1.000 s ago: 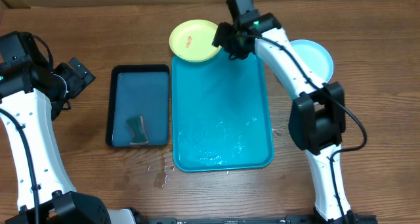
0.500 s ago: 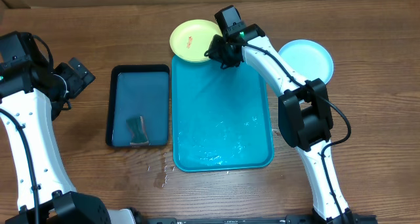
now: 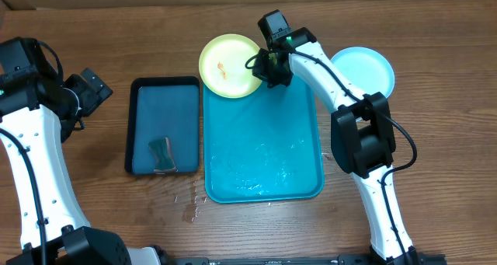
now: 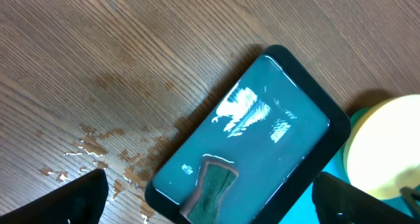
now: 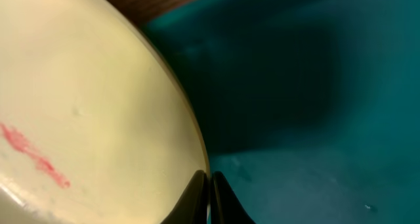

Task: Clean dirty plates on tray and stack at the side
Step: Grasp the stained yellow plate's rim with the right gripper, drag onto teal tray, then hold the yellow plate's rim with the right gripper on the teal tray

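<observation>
Plates are lying at the far end of the bench [image 3: 435, 179], and the one being worked is the yellow plate [image 3: 225, 51], which is overhanging the far left corner of the teal tray [image 3: 264, 179] with its right edge above the tray floor. The right hand [image 3: 269, 67] is pinching that edge, its fingertips [image 5: 197, 196] squeezed nearly together with only the thin rim between them (the wrist view is showing this plainly). A red smear [image 5: 33, 155] is showing on the plate's face, so it is going into the wash dirty. The blue plate [image 3: 369, 67] is resting on the bench to the right of the tray, apart from it. The left hand [image 3: 92, 92] is hanging wide and holding nothing, beside the dark tray [image 3: 140, 125] where a sponge [image 3: 161, 155] is lying. To do this step well, the right hand is probably needing a firm bite on so slim a rim, a level carry so the plate is not swinging or slipping, and a gentle landing flat inside the teal tray, smear upward, where the sponge can reach it.
</observation>
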